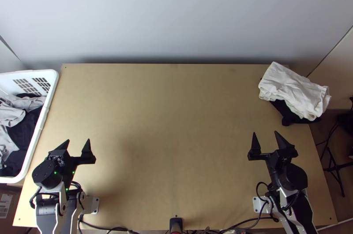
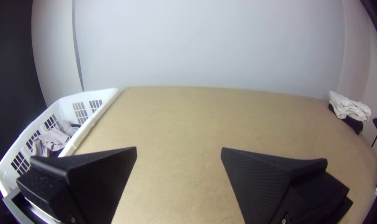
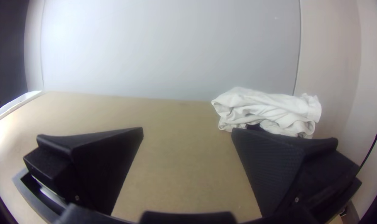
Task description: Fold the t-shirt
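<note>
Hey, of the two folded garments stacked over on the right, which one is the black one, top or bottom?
The bottom garment is black, mostly covered; the white garment lies on top of it.

Looks like wood on table (image 1: pixel 176 124) — smooth, matt | moulded plastic on basket (image 1: pixel 48 74), smooth, low sheen | creased matt cloth in white bundle (image 1: pixel 293 91), likewise in grey garment (image 1: pixel 13 117) | matt black on fingers of left gripper (image 1: pixel 78 140) and right gripper (image 1: pixel 265 132) — finely textured on inner faces | smooth, near-matt on wall (image 1: pixel 176 13)
</note>
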